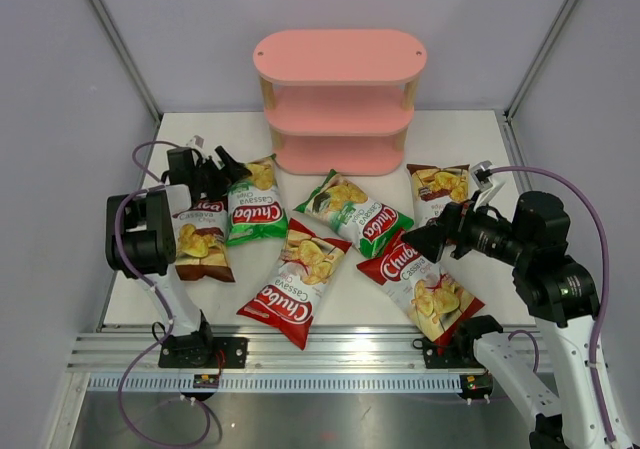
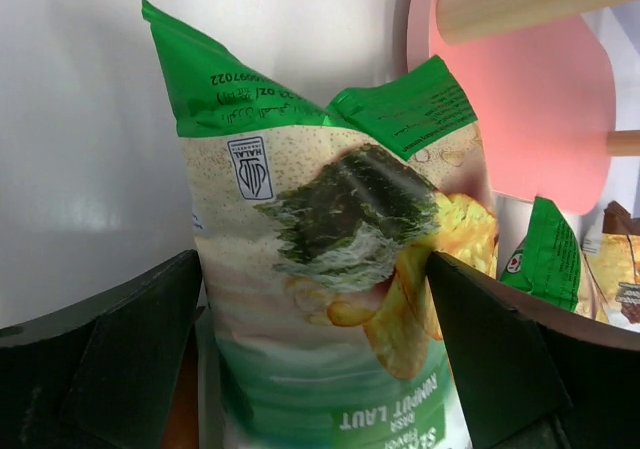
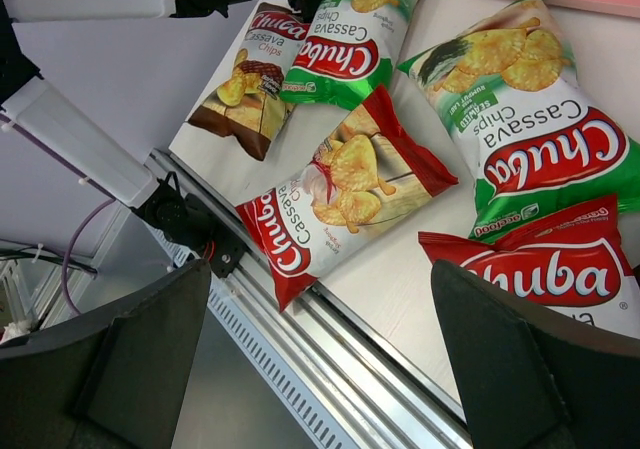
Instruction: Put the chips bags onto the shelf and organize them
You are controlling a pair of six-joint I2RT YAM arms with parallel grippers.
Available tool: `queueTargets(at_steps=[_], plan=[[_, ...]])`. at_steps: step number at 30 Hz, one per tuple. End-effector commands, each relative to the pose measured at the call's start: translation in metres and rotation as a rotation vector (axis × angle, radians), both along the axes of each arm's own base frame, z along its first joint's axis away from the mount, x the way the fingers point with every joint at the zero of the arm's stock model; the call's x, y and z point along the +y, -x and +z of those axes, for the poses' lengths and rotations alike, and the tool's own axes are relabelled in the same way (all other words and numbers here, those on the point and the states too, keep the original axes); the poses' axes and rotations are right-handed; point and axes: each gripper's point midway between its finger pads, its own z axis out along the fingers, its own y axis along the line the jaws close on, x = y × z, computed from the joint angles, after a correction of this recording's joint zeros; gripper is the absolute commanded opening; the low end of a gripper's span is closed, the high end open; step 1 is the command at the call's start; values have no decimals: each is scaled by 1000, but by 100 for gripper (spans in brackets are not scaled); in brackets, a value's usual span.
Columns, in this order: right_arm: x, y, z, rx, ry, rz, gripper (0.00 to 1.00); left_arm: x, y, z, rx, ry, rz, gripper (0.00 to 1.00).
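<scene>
Bags, all six, lie on table (image 1: 460, 134), none on shelf (image 1: 340, 57) yet. Shelf stands at the back, nothing showing on its tiers. Left gripper (image 1: 232, 167) is wide open and holds nothing, its jaws straddling the far end of left green bag (image 1: 255, 207). Wrist view shows that bag between both fingers; can't tell if they touch it. Right gripper (image 1: 418, 244) is also spread wide and empty, hovering above right red bag (image 1: 422, 284), not touching. Other green bag (image 1: 355, 212) is just in front of shelf and left red bag (image 1: 295, 284) is mid-table. Left brown bag (image 1: 200, 239) is beside the left arm, right brown bag (image 1: 438, 187) near shelf's right end. Handling guess: bags are light and puffed with air, with glossy film that is likely slippery. The soft pillow gives under a squeeze and the chips inside crack easily, so a hard pinch across the belly looks bad. Best hold is probably the flat crimped seam at an end, or a gentle close across the narrow width near that end. Held by one end, a bag will likely droop and swing, so it should go down slowly. Each tier looks roughly two bags wide, so placement has to be neat.
</scene>
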Motion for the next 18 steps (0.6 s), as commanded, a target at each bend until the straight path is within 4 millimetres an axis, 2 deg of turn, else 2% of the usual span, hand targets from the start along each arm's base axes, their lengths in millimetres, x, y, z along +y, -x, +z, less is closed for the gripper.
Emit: queueTargets(at_steps=[1, 2, 5, 7, 8, 9, 11, 12, 14, 15, 16, 18], plan=[[7, 7, 20, -76, -36, 58, 99, -11, -6, 5, -46, 58, -41, 97], [7, 8, 21, -80, -40, 59, 99, -10, -6, 5, -42, 54, -35, 97], [8, 8, 24, -92, -51, 62, 99, -14, -6, -2, -7, 62, -35, 84], [8, 8, 26, -102, -59, 58, 99, -10, -1, -6, 7, 56, 2, 67], [8, 8, 25, -98, -60, 57, 100, -7, -1, -4, -2, 47, 24, 63], [8, 8, 26, -101, -62, 56, 99, -6, -3, 8, -48, 49, 34, 61], [6, 5, 23, -95, -57, 39, 99, -4, 3, 9, -59, 44, 56, 54], [5, 2, 21, -85, -54, 25, 99, -3, 2, 20, -88, 48, 70, 50], [1, -7, 17, -76, -40, -22, 99, -3, 4, 26, -104, 74, 99, 33], [1, -10, 14, -67, -41, -32, 100, -3, 4, 36, -125, 80, 106, 25], [1, -13, 12, -59, -42, -35, 99, -4, 4, 39, -130, 87, 114, 21], [4, -18, 11, -44, -62, -34, 100, -4, 5, 50, -154, 118, 131, 19]])
